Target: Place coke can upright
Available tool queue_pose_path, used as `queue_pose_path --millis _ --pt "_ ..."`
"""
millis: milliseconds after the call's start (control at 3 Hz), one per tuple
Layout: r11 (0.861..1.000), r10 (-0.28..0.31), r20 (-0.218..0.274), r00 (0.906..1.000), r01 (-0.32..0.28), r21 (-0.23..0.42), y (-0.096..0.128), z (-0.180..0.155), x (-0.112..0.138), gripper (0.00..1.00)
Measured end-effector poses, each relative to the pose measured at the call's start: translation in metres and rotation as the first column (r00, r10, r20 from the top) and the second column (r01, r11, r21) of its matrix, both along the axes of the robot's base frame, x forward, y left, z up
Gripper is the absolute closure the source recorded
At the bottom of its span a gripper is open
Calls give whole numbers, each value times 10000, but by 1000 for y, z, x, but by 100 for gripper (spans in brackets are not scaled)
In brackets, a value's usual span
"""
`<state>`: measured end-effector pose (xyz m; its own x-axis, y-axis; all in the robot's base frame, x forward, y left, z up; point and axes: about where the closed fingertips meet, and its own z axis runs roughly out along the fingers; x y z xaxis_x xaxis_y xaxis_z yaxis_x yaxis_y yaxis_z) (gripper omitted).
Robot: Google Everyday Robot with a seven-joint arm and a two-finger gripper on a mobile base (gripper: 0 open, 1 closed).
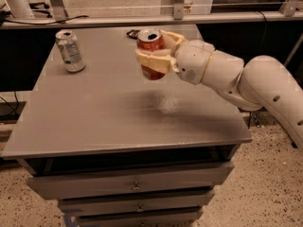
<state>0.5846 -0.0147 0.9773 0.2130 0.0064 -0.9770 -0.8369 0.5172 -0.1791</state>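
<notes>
The red coke can (pixel 151 55) is held roughly upright in the air, silver top up, above the middle back of the grey table (pixel 94 117). My gripper (pixel 156 51) reaches in from the right and is shut on the can, its cream fingers (pixel 152 60) wrapped around the can's middle. The can's base is clear of the tabletop, with its shadow below on the surface.
A silver-white can with green markings (pixel 70 50) stands upright at the table's back left. A small dark object (pixel 132 32) lies at the back edge behind the coke can. Drawers (pixel 135 183) run under the table. A railing (pixel 142 18) stands behind.
</notes>
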Motion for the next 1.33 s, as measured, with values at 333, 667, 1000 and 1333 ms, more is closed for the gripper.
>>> queue_pose_path --millis 333,667,1000,1333 --pt "9954 693 -47 9976 -695 -660 21 -8 -9 100" --pt "9904 1077 -466 9931 -1112 -818 36 -24 -17 100" --pt "9892 1216 -920 9883 -1283 -715 42 -40 -23 100" --pt "9890 1274 -1320 9830 -1359 -580 46 -55 -28 100"
